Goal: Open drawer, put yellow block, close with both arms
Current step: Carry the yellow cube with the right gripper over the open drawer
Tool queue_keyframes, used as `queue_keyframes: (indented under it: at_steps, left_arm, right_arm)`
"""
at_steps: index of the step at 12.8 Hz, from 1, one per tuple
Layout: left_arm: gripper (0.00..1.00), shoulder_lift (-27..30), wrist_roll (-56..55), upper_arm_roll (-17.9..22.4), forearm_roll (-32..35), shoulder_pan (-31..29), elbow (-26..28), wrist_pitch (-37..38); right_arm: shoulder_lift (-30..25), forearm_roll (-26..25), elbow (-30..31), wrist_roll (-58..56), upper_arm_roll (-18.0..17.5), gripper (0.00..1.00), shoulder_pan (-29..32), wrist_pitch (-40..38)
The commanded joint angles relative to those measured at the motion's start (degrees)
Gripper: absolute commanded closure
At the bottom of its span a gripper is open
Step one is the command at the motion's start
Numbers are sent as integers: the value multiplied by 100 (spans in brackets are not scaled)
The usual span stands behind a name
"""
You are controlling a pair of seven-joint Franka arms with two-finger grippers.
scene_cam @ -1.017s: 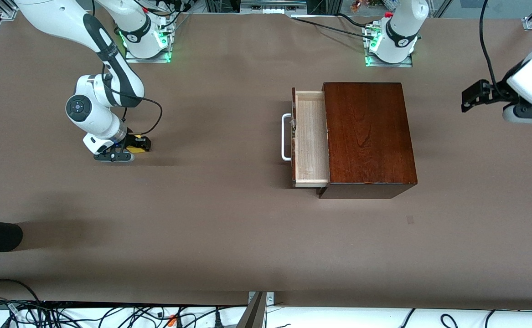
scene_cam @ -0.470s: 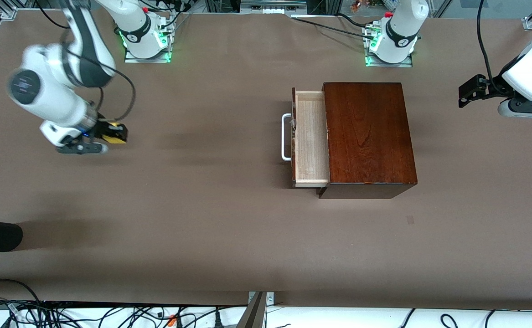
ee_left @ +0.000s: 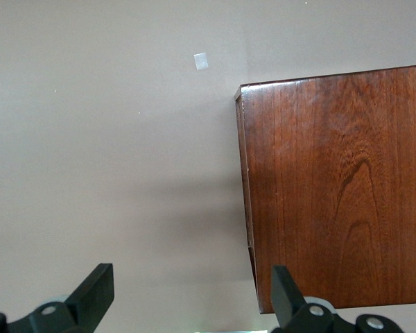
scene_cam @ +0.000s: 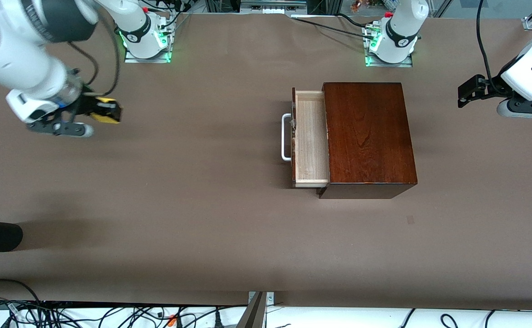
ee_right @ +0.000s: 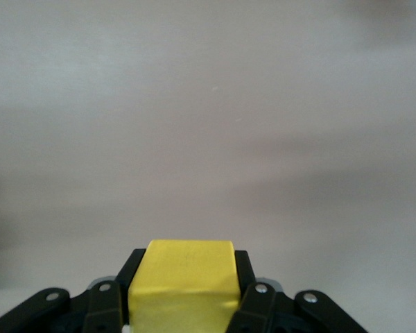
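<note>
Over bare table – right gripper clamps yellow block | drawer handle faces right arm's end | left gripper agape

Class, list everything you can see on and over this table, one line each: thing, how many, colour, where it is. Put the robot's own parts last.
Glossy reddish-brown wooden box: one, on the brown table, toward the left arm's end.
Pale unfinished-wood drawer: one, pulled out of the box, nothing in it; white U-shaped bar handle on its front.
Small bright yellow block: one, held up over the right arm's end of the table.
Small pale square mark: one, on the table nearer the front camera than the box.
Right pincer: black, shut on the yellow block.
Left pincer: black, open, waiting above the table beside the box.
</note>
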State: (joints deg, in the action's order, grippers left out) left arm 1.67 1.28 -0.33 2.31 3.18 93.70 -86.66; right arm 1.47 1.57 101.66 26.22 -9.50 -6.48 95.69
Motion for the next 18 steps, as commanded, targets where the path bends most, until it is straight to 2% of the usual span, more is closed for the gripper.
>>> queue_keyframes:
  at_steps: [1, 3, 4, 7, 11, 14, 18]
  left_arm:
    - [0, -52, 82, 25, -100, 33, -115, 35]
    - [0, -52, 74, 16, -100, 33, -115, 35]
    - [0, -52, 74, 16, -100, 42, -150, 35]
    - [0, -70, 65, 7, -100, 60, -185, 35]
    - [0, -70, 65, 7, -100, 60, -185, 35]
    - [0, -70, 74, 7, -100, 60, -185, 35]
    - [0, -70, 74, -2, -100, 69, -185, 35]
  right_arm:
    - [265, 394, -453, 2123, -298, 93, -519, -182]
    - [528, 712, -708, 3707, -307, 93, -1037, -77]
    - [704, 704, -909, 4446, -307, 93, -1379, -42]
    - [1502, 643, -1752, 6827, -298, 93, -2302, 203]
    - [2610, 293, -2860, 9457, -289, 93, -3130, 511]
    - [3156, 195, -3249, 10549, -272, 93, -3474, 976]
    - [3771, -86, -3591, 11447, -263, 93, -3843, 1487]
